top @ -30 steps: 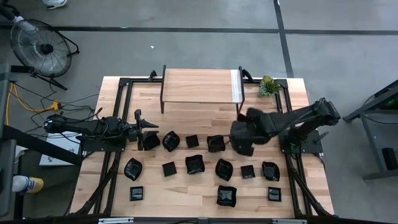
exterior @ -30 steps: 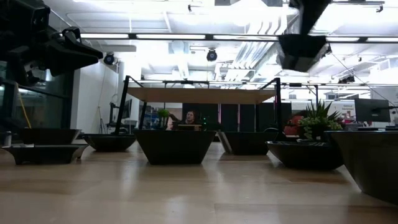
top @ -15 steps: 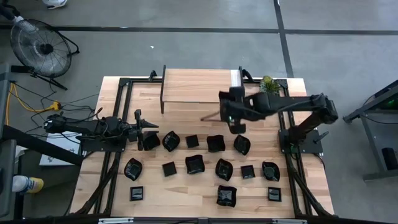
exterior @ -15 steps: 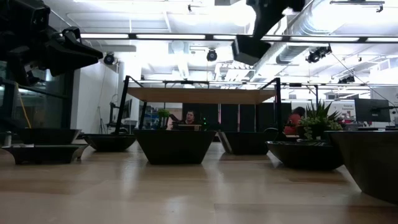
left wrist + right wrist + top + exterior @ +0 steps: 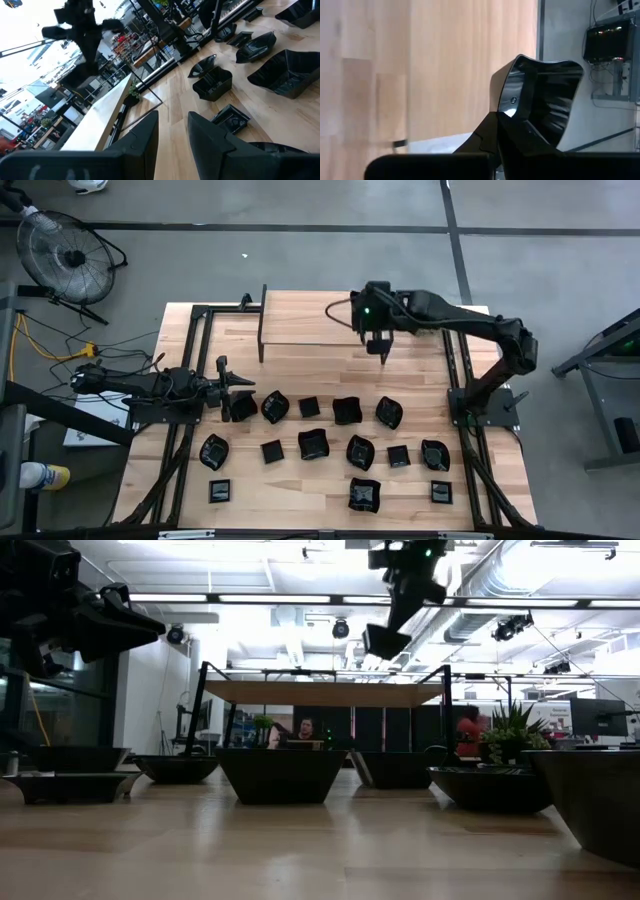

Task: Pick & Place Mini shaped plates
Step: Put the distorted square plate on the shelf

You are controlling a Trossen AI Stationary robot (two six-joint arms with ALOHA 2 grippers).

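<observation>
Right end effector (image 5: 384,354) pinches a plate (image 5: 540,102) by its rim above the shelf (image 5: 320,318), likely for placing there.

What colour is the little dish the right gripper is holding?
Glossy black dish, best seen in the right wrist view.

From overhead I get even, soft light on the pale wooden counter (image 5: 330,480), shadows faint. At counter height, ceiling strip lights (image 5: 270,598) blow out white, leaving the glossy black mini plates (image 5: 282,774) as silhouettes. My left wrist feed smears the moving right arm; the right shows glare on a held glossy black dish (image 5: 545,100).
</observation>
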